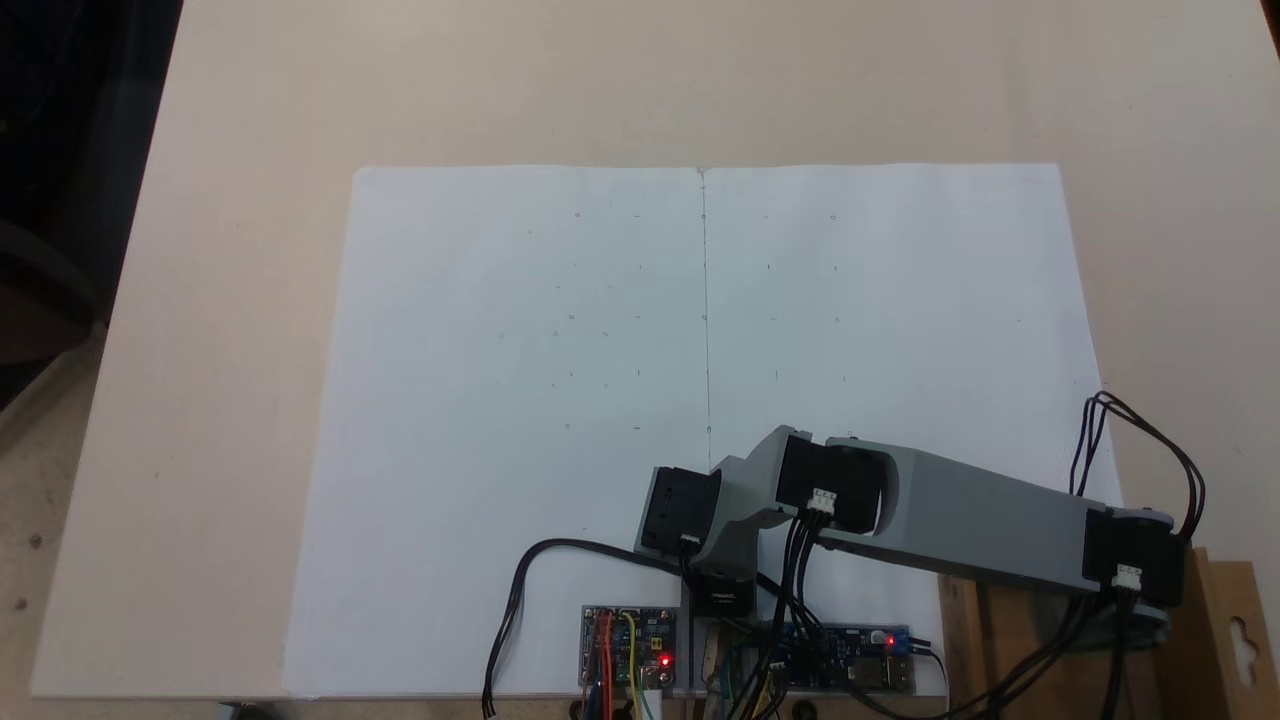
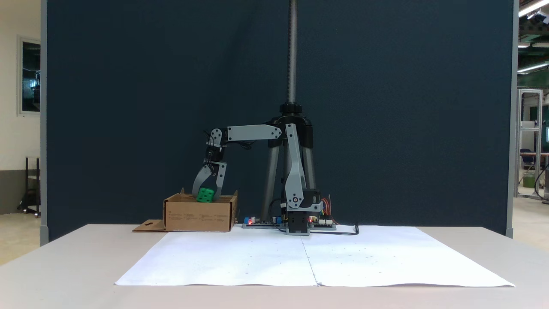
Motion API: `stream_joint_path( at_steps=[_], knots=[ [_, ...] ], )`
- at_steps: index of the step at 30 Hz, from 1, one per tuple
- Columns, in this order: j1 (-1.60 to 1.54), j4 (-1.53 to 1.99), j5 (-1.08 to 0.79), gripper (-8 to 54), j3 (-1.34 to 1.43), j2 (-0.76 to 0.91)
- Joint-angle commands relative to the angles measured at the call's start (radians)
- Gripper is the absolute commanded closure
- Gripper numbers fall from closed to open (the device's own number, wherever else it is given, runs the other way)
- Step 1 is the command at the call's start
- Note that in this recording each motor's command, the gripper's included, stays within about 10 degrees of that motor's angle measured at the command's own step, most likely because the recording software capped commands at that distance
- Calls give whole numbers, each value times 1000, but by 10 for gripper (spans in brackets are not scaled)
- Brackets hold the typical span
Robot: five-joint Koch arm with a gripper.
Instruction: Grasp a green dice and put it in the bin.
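Observation:
In a fixed view from the front, the green dice (image 2: pixel 206 195) hangs tilted at the level of the bin's top rim, partly above it. My gripper (image 2: pixel 206 198) points down over the bin with one finger on each side of the dice, shut on it. The bin (image 2: pixel 199 214) is a shallow brown cardboard box to my right, beside the arm's base, with its flap (image 2: pixel 148 224) lying flat on the table. In the fixed view from above, the forearm (image 1: pixel 960 520) reaches to the lower right over the bin (image 1: pixel 1215 600), whose hang-hole flap (image 1: pixel 1240 630) shows at the edge.
A large white paper sheet (image 1: pixel 600 400) covers the middle of the tan table (image 1: pixel 220 300). Circuit boards (image 1: pixel 630 645) with red lights and cables lie beside the arm's base (image 2: pixel 298 214). A tripod and pole (image 2: pixel 291 128) stand behind the arm, in front of a dark blue screen.

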Motion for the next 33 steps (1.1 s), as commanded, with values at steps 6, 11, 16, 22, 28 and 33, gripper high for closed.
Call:
stream_joint_path(
  at_steps=[6, 11, 16, 22, 28, 33],
  knots=[
    [8, -81, -107, 250, -20, 8],
    [8, -87, -106, 30, 18, -3],
    [9, -126, -106, 30, 20, -6],
    [3, -252, -84, 34, 11, 25],
    [-126, -299, 196, 42, -189, 133],
    [-416, -350, 382, 41, -238, 261]
  ],
)
